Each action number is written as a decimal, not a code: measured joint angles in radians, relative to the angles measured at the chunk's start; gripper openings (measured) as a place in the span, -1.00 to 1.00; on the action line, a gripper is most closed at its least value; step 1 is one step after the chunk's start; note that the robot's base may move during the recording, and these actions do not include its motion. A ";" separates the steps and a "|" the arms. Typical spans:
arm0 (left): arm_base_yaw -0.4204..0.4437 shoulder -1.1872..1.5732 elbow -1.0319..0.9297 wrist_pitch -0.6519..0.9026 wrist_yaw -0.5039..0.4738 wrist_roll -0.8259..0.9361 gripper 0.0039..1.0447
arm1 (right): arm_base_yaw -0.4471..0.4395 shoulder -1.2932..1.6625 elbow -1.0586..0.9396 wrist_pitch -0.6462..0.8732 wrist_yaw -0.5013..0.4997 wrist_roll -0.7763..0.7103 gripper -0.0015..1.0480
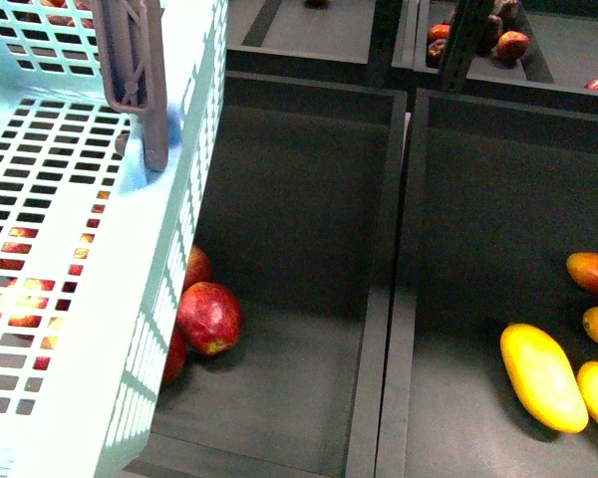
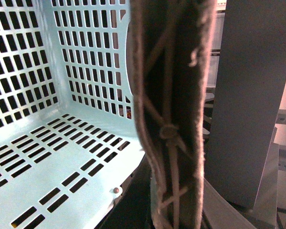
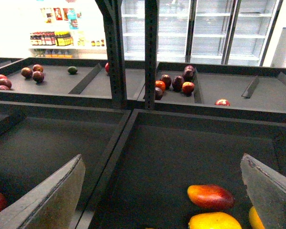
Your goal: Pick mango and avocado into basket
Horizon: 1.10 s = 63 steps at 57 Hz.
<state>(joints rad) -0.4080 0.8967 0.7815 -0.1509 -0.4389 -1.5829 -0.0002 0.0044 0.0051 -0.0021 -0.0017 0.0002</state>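
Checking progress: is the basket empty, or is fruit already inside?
Empty, as far as shown: the basket floor is bare in the left wrist view; the mango lies in its bin.

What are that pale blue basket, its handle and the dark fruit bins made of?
The basket looks like moulded plastic, mint-blue with a slight sheen: its slots are regular and its edges are smooth. Its handle seems to be plastic too, brown-grey, with moulded ribs and smooth, clean edges. The bins are dark grey and matte. They could be painted metal or lined board; the look leaves it open.
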 joint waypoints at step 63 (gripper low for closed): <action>-0.173 0.654 0.324 0.015 0.718 1.354 -0.82 | 0.000 0.000 0.000 0.000 0.000 0.000 0.85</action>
<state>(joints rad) -0.5808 1.5505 1.1053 -0.1356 0.2794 -0.2291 -0.0002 0.0044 0.0051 -0.0021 -0.0013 0.0002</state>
